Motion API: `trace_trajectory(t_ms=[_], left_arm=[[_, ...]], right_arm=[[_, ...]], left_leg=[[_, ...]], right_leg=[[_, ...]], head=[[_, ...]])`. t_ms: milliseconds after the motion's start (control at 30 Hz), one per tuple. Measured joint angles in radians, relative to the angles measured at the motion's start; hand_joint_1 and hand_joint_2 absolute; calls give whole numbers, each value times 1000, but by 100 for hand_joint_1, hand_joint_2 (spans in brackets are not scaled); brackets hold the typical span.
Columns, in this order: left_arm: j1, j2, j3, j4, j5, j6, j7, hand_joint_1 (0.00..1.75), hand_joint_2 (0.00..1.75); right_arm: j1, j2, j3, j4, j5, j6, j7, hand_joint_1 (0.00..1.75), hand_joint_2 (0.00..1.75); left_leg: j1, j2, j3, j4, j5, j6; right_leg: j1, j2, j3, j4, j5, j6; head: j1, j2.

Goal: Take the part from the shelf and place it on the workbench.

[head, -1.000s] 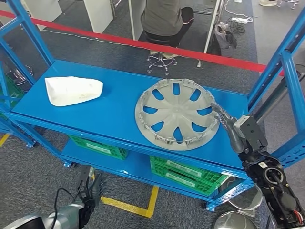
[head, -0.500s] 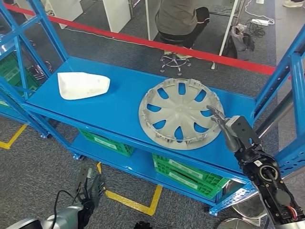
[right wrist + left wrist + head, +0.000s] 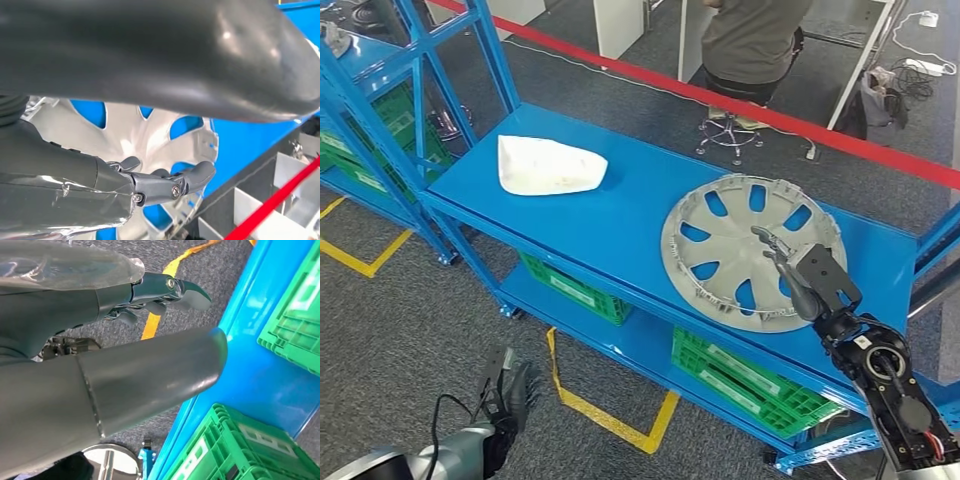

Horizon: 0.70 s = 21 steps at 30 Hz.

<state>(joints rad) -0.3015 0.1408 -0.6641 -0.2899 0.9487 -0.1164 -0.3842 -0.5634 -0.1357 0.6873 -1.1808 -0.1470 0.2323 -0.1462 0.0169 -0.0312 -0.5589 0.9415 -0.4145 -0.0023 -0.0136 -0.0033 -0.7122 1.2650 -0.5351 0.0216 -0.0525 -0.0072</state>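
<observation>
Toward the shelf's (image 3: 622, 215) right end lies the grey wheel cover (image 3: 731, 250), flat on the top board. Right hand (image 3: 792, 272) hovers over its right part, fingers spread, holding nothing. Left hand (image 3: 509, 395) hangs low over the carpet, fingers apart and empty.

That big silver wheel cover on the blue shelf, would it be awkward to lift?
Probably. The wheel cover looks like thin moulded plastic, so likely light. It lies flat, unlikely to roll. Its width may make it tilt in the right hand.
</observation>
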Motion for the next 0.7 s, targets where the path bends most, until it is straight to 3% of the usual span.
trace_trajectory(t_ms=[67, 100, 167, 233, 267, 400, 600, 700], left_arm=[[2, 0, 0, 0, 1, 0, -1, 0, 0], [2, 0, 0, 0, 1, -1, -2, 0, 0], [1, 0, 0, 0, 1, -1, -3, 0, 0], [3, 1, 0, 0, 1, -1, -4, 0, 0], [5, 2, 0, 0, 1, -1, -4, 0, 0], [6, 8, 0, 0, 4, 0, -5, 0, 0], [8, 12, 0, 0, 8, 0, -10, 0, 0], [13, 14, 0, 0, 13, 0, -18, 0, 0]], right_arm=[[0, 0, 2, 2, 0, 1, 2, 0, 0], [-1, 0, 3, 3, 0, 1, 3, 0, 0], [-2, 0, 6, 3, 0, 2, 5, 0, 0], [-2, 0, 8, 3, 1, 1, 11, 0, 0], [-2, 0, 9, 3, 2, -1, 15, 0, 0], [-3, 0, 13, 3, 9, -13, 34, 0, 0], [1, 0, 20, -4, 43, -70, 93, 0, 0], [15, -2, 24, -32, 68, -110, 163, 0, 131]], left_leg=[[3, -18, 6, 2, -7, -7], [3, -25, 7, 5, -10, -12], [4, -36, 1, 8, -11, -24], [8, -45, -2, 4, -7, -35], [9, -47, -1, 2, -6, -35], [9, -46, 4, -5, -3, -17], [11, -42, 8, -16, 2, -12], [11, -41, 9, -19, 3, -19]], right_leg=[[-4, 15, 61, -140, 77, -2], [-5, 29, 95, -208, 102, -2], [-4, 49, 126, -270, 111, -7], [0, 46, 130, -277, 109, -18], [0, 45, 131, -280, 109, -21], [0, 45, 133, -285, 110, -26], [5, 46, 131, -285, 112, -36], [6, 46, 131, -285, 112, -38]], head=[[1, 0], [2, 0], [4, 0], [3, 0], [3, 0], [-2, 0], [-7, 0], [-7, 0]])
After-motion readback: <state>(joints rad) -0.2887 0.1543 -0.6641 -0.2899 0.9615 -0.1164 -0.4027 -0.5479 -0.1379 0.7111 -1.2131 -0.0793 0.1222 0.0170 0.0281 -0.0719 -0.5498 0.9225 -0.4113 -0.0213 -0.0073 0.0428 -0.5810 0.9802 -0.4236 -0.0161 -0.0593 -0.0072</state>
